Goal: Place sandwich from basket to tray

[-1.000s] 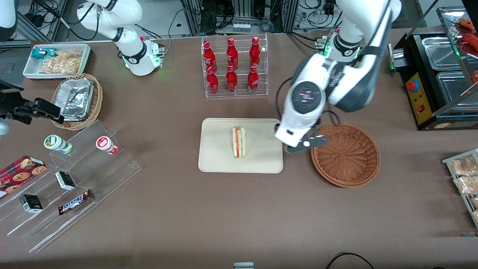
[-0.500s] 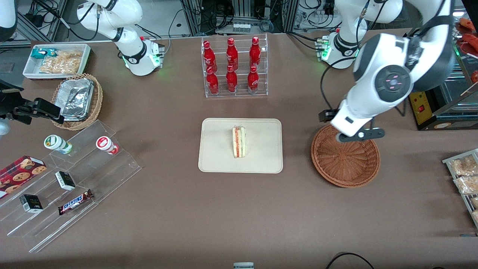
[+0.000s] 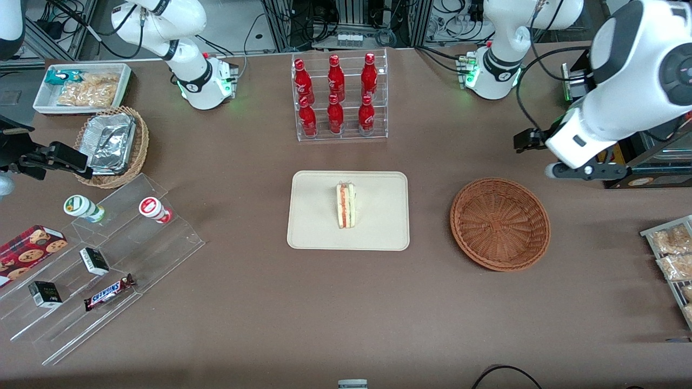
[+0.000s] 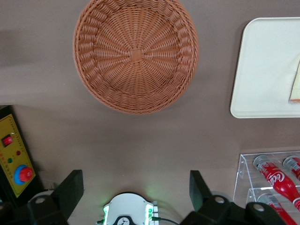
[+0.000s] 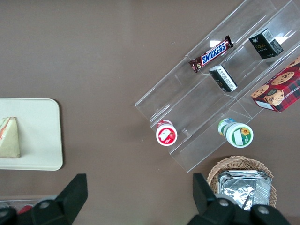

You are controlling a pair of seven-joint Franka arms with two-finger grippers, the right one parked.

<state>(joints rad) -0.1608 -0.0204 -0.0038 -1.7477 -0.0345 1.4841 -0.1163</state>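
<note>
The sandwich (image 3: pixel 346 205) lies on the cream tray (image 3: pixel 378 232) at mid-table, cut side up with pink and green layers. It also shows in the right wrist view (image 5: pixel 9 138) and partly in the left wrist view (image 4: pixel 295 86), on the tray (image 4: pixel 267 70). The reddish-brown basket (image 3: pixel 500 224) stands beside the tray, toward the working arm's end, and is empty (image 4: pixel 136 54). My left gripper (image 3: pixel 588 172) hangs high, farther from the front camera than the basket, next to the black machine. Its fingers (image 4: pixel 70 192) stand wide open with nothing between them (image 4: pixel 135 190).
A clear rack of red bottles (image 3: pixel 339 97) stands farther back than the tray. A black machine with a red button (image 3: pixel 611 140) sits beside my gripper. Snack bags (image 3: pixel 673 248) lie at the working arm's end. An acrylic step shelf (image 3: pixel 102 259), foil basket (image 3: pixel 111 146) and white bin (image 3: pixel 81 86) lie toward the parked arm's end.
My gripper has swung from the tray's edge, across the basket, out to the black machine at the working arm's end. The sandwich stays still on the tray.
</note>
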